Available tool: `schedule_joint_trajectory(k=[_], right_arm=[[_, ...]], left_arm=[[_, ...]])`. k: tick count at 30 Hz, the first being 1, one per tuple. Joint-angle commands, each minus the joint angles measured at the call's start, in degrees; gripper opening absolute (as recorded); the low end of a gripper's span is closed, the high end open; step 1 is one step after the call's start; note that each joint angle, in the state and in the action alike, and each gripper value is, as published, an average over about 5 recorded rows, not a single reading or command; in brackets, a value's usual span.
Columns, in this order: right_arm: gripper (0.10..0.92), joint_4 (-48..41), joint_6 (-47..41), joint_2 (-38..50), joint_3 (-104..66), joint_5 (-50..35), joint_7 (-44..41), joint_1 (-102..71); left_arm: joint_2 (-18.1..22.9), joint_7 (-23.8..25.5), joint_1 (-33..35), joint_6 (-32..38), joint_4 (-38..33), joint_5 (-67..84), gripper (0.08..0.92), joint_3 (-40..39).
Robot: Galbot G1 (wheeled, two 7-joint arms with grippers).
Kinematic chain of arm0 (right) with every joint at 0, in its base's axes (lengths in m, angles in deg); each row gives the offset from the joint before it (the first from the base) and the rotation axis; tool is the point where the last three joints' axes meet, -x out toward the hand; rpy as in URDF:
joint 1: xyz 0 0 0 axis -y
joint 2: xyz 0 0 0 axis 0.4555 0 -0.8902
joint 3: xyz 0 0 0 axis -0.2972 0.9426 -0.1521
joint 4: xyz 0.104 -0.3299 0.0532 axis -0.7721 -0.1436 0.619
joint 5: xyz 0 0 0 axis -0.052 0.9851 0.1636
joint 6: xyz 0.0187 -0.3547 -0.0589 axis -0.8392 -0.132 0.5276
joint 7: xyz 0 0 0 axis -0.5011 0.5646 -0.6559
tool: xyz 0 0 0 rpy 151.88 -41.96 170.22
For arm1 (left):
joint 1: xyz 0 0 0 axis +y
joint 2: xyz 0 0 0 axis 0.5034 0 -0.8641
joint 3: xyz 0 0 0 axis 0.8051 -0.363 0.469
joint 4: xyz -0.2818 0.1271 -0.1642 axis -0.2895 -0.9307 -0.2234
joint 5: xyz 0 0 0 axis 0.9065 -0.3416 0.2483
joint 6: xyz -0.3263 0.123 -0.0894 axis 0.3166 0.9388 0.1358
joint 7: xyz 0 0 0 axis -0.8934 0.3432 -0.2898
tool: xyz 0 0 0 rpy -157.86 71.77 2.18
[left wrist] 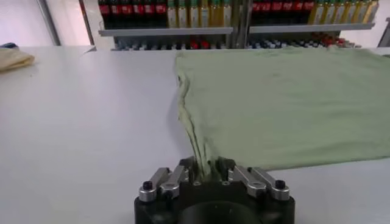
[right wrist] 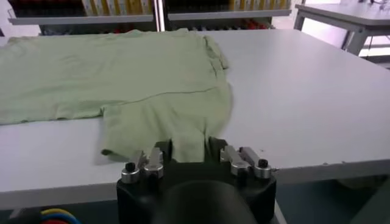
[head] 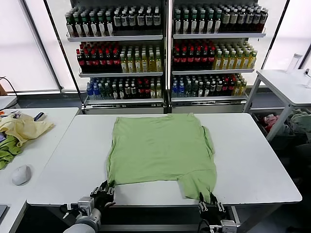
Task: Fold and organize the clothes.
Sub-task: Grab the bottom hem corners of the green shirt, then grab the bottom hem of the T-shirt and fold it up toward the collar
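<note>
The light green T-shirt [head: 160,145] lies flat, plain side up, in the middle of the white table [head: 252,160]. My left gripper [head: 103,190] is at the table's front edge, closing on the shirt's near left corner. In the left wrist view [left wrist: 206,167] the cloth [left wrist: 286,97] bunches into a narrow strip between the fingers. My right gripper [head: 210,203] is at the front edge, closing on the shirt's near right flap. In the right wrist view [right wrist: 190,152] the cloth [right wrist: 122,73] fills the gap between the fingers.
A table on the left holds a pale yellow garment [head: 24,127], a darker green cloth [head: 7,153] and a grey mouse [head: 21,174]. Shelves of bottles [head: 165,53] stand behind. Another white table [head: 286,82] stands at the right.
</note>
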Motion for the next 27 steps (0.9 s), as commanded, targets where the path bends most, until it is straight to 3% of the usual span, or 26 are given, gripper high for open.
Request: schedule_joint_trajectory(k=[1, 5, 8, 17, 27], right_arm=[[0.232, 0.5, 1.1, 0.2, -0.7, -2.3, -1.0, 0.0], [0.148, 2.0, 3.2, 1.3, -2.4, -1.0, -2.5, 0.4], [0.137, 3.1, 5.1, 2.5, -3.8, -0.5, -3.6, 0.8], [0.137, 1.3, 7.7, 6.8, -6.4, -1.7, -4.9, 7.2], [0.137, -6.9, 6.7, 10.9, -3.5, -4.6, -4.5, 22.7]], left_arm=[[-0.6, 1.6, 0.1, 2.5, -0.4, 1.8, 0.230, 0.2], [-1.4, 1.9, -0.1, 3.9, -1.2, 2.2, 0.125, 0.7], [-2.3, 1.9, -0.3, 4.3, -2.1, 2.7, 0.090, 1.1], [-6.2, 2.6, -4.0, 4.7, -2.2, 4.6, 0.088, 1.4], [-8.2, 2.9, -15.1, 4.5, 6.3, 5.6, 0.088, -2.0]])
